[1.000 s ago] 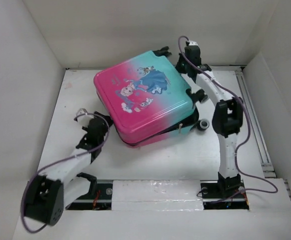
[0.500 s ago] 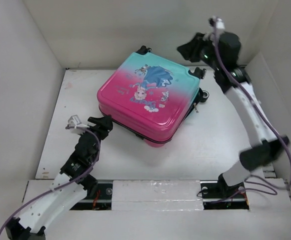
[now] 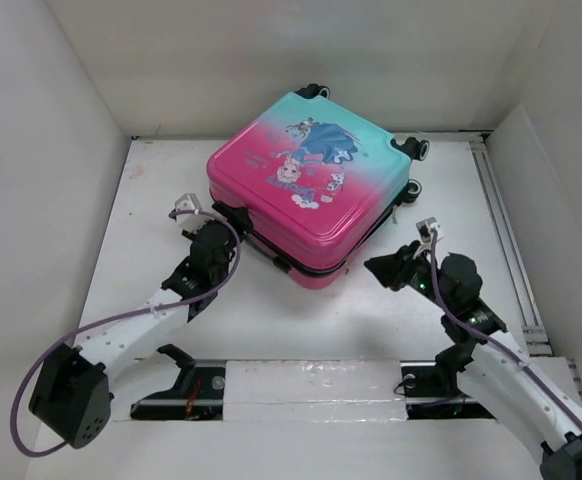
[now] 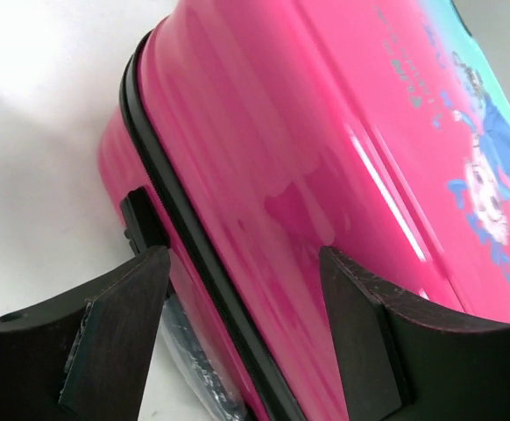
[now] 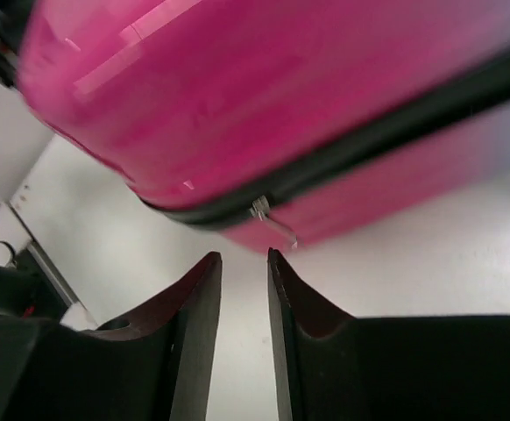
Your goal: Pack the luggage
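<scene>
The luggage (image 3: pixel 306 180) lies flat and closed on the white table, pink at the near end, teal at the far end, cartoon print up. My left gripper (image 3: pixel 221 220) is open at its near left corner. In the left wrist view the jaws (image 4: pixel 242 298) straddle the pink shell (image 4: pixel 325 158) and the black zipper seam (image 4: pixel 163 202), with clear plastic (image 4: pixel 185 351) showing under the seam. My right gripper (image 3: pixel 379 268) hovers just off the near right side, jaws a narrow gap apart and empty. In the right wrist view (image 5: pixel 244 263) they sit just below a silver zipper pull (image 5: pixel 272 224).
Black-and-white wheels (image 3: pixel 414 148) stick out at the luggage's far right end. White walls enclose the table on the left, back and right. A rail (image 3: pixel 506 230) runs along the right edge. The arm bases and a white strip (image 3: pixel 311 385) are at the near edge.
The luggage has turned and shifted slightly back. My right arm swung from the far right corner down to the near right side. My left gripper moved up to the luggage's left corner.
</scene>
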Tool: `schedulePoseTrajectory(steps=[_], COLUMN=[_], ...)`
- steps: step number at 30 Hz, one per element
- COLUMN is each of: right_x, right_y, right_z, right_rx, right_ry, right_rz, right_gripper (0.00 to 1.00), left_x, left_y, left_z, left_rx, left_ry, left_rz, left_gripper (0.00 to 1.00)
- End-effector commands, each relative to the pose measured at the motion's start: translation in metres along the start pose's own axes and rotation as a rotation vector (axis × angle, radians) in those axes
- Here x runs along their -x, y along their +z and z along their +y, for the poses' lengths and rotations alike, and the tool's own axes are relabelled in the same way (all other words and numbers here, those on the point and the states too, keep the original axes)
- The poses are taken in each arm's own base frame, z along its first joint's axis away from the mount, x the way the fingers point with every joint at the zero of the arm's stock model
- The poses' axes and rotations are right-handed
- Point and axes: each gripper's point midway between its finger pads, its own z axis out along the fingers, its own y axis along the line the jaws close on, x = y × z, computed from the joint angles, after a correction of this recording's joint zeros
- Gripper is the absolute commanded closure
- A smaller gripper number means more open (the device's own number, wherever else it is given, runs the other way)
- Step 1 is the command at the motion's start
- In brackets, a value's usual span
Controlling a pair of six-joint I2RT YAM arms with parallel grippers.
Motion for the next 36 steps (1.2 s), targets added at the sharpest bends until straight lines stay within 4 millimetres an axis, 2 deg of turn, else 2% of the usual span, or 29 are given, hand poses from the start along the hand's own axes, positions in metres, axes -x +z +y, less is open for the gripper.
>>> schedulePoseTrajectory(steps=[1,2,4,5,6,7,8,9,10,11,12,15,16,17,19,20,21,22,25,26,27,28,30,31,32,34,35,36], right_x=[0.008,0.009,0.004,-0.002,0.002,-0.006,-0.014,-0.01,-0.017,-0.016,-0.024,-0.027,-0.022,-0.025,-0.034,-0.033,-0.034,-0.041,-0.034,-0.039,-0.034,-0.035,-0.04,-0.037,-0.038,-0.031,-0.031,-0.032], right_y=[0.004,0.006,0.009,0.014,0.019,0.027,0.03,0.036,0.04,0.045,0.053,0.062,0.063,0.064,0.066,0.068,0.071,0.073,0.08,0.082,0.083,0.085,0.08,0.079,0.078,0.078,0.078,0.079], right_z=[0.003,0.003,-0.001,-0.007,-0.004,-0.006,-0.012,-0.01,-0.011,-0.01,-0.017,-0.022,-0.023,-0.024,-0.024,-0.021,-0.017,-0.019,-0.012,-0.016,-0.016,-0.013,-0.011,-0.01,-0.007,-0.005,-0.005,-0.003], right_rx=[0.022,0.022,0.013,0.001,0.019,0.027,0.012,0.028,0.03,0.038,0.025,0.021,0.023,0.026,0.052,0.07,0.084,0.075,0.092,0.075,0.074,0.08,0.099,0.102,0.114,0.124,0.124,0.123], right_ry=[0.01,0.001,0.007,-0.008,-0.025,-0.018,-0.008,-0.023,-0.019,-0.018,-0.021,-0.032,-0.043,-0.045,-0.062,-0.072,-0.075,-0.069,-0.062,-0.057,-0.062,-0.065,-0.05,-0.048,-0.052,-0.049,-0.049,-0.04], right_rz=[-0.069,-0.07,-0.052,-0.03,-0.046,-0.017,0.013,0.005,0.026,0.033,0.062,0.07,0.034,0.028,0.049,0.052,0.056,0.076,0.031,0.045,0.023,0.021,-0.014,-0.042,-0.058,-0.098,-0.098,-0.098], right_gripper=[0.65,0.62,0.57,0.54,0.53,0.5,0.5,0.49,0.49,0.47,0.47,0.49,0.49,0.47,0.44,0.44,0.44,0.44,0.43,0.44,0.46,0.48,0.55,0.58,0.67,0.75,0.78,0.83], left_x=[0.034,0.033,0.056,0.057,0.062,0.069,0.08,0.08,0.073,0.075,0.064,0.021,0.007,-0.017,-0.04,-0.054,-0.061,-0.062,-0.068,-0.066,-0.06,-0.062,-0.061,-0.066,-0.063,-0.07,-0.077,-0.075], left_y=[0.003,0.002,-0.01,-0.013,-0.015,-0.019,-0.021,-0.021,-0.02,-0.021,-0.021,-0.027,-0.031,-0.032,-0.037,-0.04,-0.043,-0.044,-0.045,-0.044,-0.043,-0.039,-0.034,-0.031,-0.028,-0.023,-0.017,-0.013], left_z=[-0.07,-0.072,-0.073,-0.065,-0.055,-0.04,-0.038,-0.029,-0.022,-0.018,-0.013,-0.006,-0.002,0.014,0.032,0.047,0.051,0.047,0.036,0.031,0.019,0.018,0.004,0.008,0.002,0.005,0.013,0.007], left_rx=[-0.185,-0.187,-0.201,-0.178,-0.142,-0.107,-0.106,-0.092,-0.097,-0.098,-0.09,-0.154,-0.168,-0.151,-0.131,-0.111,-0.116,-0.152,-0.207,-0.22,-0.249,-0.242,-0.278,-0.262,-0.277,-0.263,-0.231,-0.251], left_ry=[-0.085,-0.084,-0.119,-0.112,-0.1,-0.098,-0.122,-0.117,-0.119,-0.128,-0.122,-0.131,-0.119,-0.114,-0.1,-0.085,-0.092,-0.104,-0.113,-0.104,-0.102,-0.089,-0.081,-0.074,-0.071,-0.064,-0.07,-0.079], left_rz=[-0.052,-0.051,-0.12,-0.124,-0.148,-0.17,-0.195,-0.197,-0.168,-0.164,-0.123,0.022,0.067,0.129,0.191,0.222,0.24,0.238,0.27,0.271,0.265,0.271,0.281,0.295,0.281,0.294,0.309,0.292], left_gripper=[0.34,0.34,0.34,0.33,0.33,0.32,0.32,0.32,0.33,0.37,0.38,0.45,0.47,0.47,0.48,0.48,0.48,0.48,0.48,0.46,0.44,0.41,0.38,0.38,0.38,0.38,0.38,0.38])
